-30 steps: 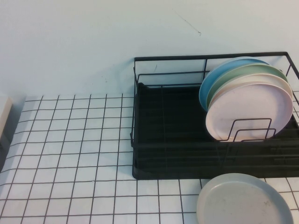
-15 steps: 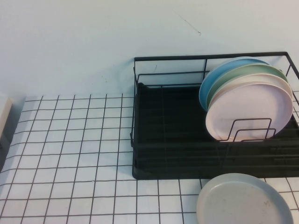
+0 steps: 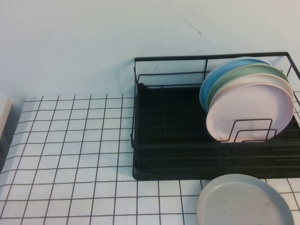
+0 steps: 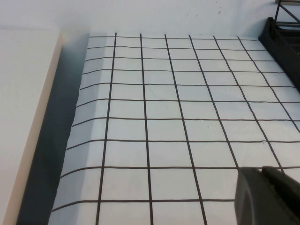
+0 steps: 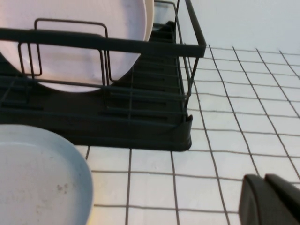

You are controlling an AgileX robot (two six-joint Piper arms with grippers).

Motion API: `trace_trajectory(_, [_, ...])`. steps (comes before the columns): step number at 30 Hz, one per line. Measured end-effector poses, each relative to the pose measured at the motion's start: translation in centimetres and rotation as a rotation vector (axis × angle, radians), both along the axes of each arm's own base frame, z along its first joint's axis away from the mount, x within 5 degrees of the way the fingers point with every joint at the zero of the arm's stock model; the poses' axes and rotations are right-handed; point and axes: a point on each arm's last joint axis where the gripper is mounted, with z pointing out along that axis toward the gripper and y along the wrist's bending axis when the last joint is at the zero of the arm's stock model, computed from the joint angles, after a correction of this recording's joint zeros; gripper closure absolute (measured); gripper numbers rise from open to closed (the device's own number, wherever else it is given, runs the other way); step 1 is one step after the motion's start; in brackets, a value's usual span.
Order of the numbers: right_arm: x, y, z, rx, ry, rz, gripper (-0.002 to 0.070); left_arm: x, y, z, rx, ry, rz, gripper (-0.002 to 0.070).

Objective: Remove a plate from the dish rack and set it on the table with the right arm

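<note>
The pale pink plate (image 3: pixel 251 112) stands upright at the front of a stack of plates in the black wire dish rack (image 3: pixel 164 140), behind a wire loop divider. It also shows in the right wrist view (image 5: pixel 84 42), where the rack (image 5: pixel 140 122) stands on the grid table (image 5: pixel 225 122). My right gripper (image 5: pixel 264 178) is shut and empty, low over the table in front of the rack's corner. My left gripper (image 4: pixel 262 171) is shut and empty over the table (image 4: pixel 164 117) far left of the rack. Neither arm shows in the high view.
A cream plate (image 3: pixel 281 80), a green plate (image 3: pixel 234 77) and a blue plate (image 3: pixel 213 79) stand behind the pink one. A grey speckled plate (image 3: pixel 243 201) lies flat on the table in front of the rack. A beige ledge (image 4: pixel 23 117) borders the table's left side.
</note>
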Motion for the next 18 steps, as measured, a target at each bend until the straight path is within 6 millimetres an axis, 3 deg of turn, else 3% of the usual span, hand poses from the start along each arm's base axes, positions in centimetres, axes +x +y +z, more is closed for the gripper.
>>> trace_trajectory(5, [0.3,0.0,1.1,-0.007,-0.137,0.001,0.0680,0.0,0.0,0.0,0.000,0.000,0.000,0.0678])
trace_trajectory(18, [-0.4,0.1,6.6,-0.017,-0.756,0.008,0.0680,0.0,0.0,0.0,0.003,0.000,-0.001,0.0678])
